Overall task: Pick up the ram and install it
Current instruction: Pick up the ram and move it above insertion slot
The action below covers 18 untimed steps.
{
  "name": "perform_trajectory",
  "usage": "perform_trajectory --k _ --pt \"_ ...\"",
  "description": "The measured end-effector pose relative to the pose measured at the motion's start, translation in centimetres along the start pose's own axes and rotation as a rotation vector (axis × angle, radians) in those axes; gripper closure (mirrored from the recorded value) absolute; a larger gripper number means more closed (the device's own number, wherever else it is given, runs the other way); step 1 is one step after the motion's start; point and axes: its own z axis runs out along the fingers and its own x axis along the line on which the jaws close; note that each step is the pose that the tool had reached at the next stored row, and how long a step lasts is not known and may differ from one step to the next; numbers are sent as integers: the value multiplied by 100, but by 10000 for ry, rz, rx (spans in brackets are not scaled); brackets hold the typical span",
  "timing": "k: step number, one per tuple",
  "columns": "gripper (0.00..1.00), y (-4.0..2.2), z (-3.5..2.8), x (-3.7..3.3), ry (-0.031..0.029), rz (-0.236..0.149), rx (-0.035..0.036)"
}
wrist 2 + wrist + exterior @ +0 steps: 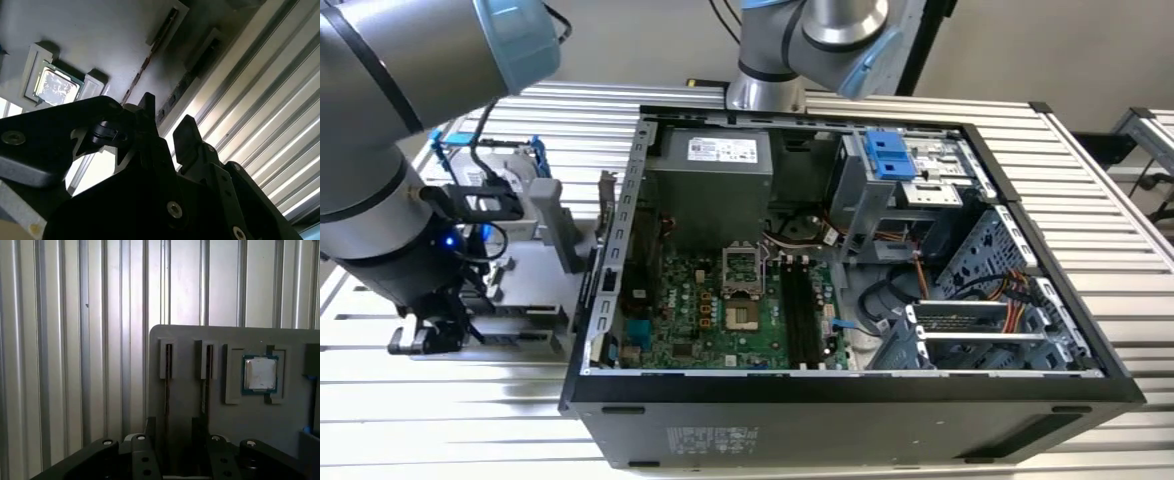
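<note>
Two ram sticks stand on edge in neighbouring slots of a grey parts tray (pixel 190 340). In the first wrist view they are thin dark strips, one ram (pixel 167 380) and a second ram (pixel 205 382). The second wrist view shows a ram (pixel 150 55) running toward my fingers. My gripper (pixel 176 432) (pixel 167 117) is open, low over the near end of those slots, with nothing between its black fingers (pixel 152 432). I cannot tell which stick it straddles. In the exterior view the gripper (pixel 430 335) hangs over the tray (pixel 534 290) on the exterior view's left of the computer case (pixel 854 400).
A silver processor chip (pixel 260 374) (pixel 55 87) sits in a tray pocket beside the slots. The open case shows the motherboard with black memory slots (pixel 801 310). A blue-framed hard drive (pixel 507 165) stands behind the tray. Everything rests on a ribbed metal table (pixel 60 340).
</note>
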Motion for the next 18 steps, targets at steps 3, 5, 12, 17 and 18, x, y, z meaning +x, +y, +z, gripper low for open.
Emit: perform_trajectory --k 3,5,12,17,18 --pt "0 0 46 8 0 0 -2" --pt "0 0 76 12 1 0 -2" --pt "0 -1 178 20 0 33 -8" --pt "0 -1 213 23 -1 101 -12" --pt "0 -1 216 23 0 101 -13"
